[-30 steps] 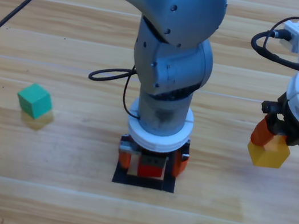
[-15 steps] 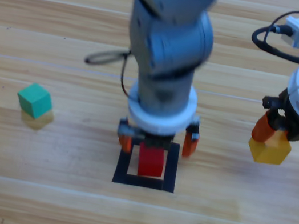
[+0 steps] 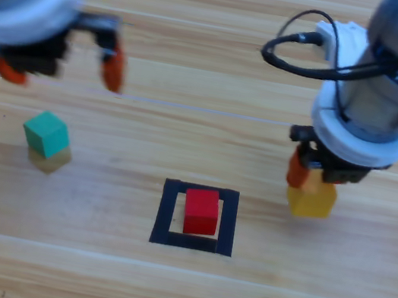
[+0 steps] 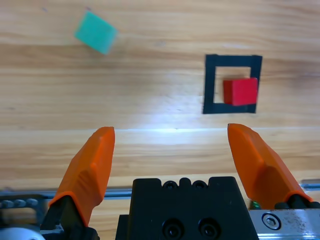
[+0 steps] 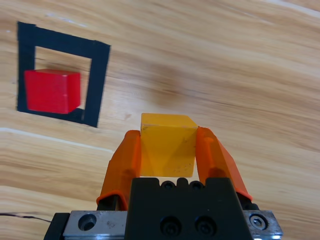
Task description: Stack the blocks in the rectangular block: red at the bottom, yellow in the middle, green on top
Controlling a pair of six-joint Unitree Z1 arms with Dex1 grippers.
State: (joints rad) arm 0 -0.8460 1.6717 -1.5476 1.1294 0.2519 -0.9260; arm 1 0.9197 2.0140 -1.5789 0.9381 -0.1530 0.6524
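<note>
With the red cube (image 3: 201,211) sitting inside the tape square (image 3: 164,212), the right gripper (image 3: 312,186) is clamping the yellow cube (image 3: 311,200) beside it for layer 2, while the left gripper (image 3: 55,66) is hovering wide open and empty behind the green cube (image 3: 45,133), likely for layer 3.

Grey arms, orange-jawed end effector (image 5: 167,150), black body with screws, looping black cable (image 3: 308,56)

A wooden table (image 3: 157,296) of pale planks fills the view. Its grain runs from side to side.
</note>
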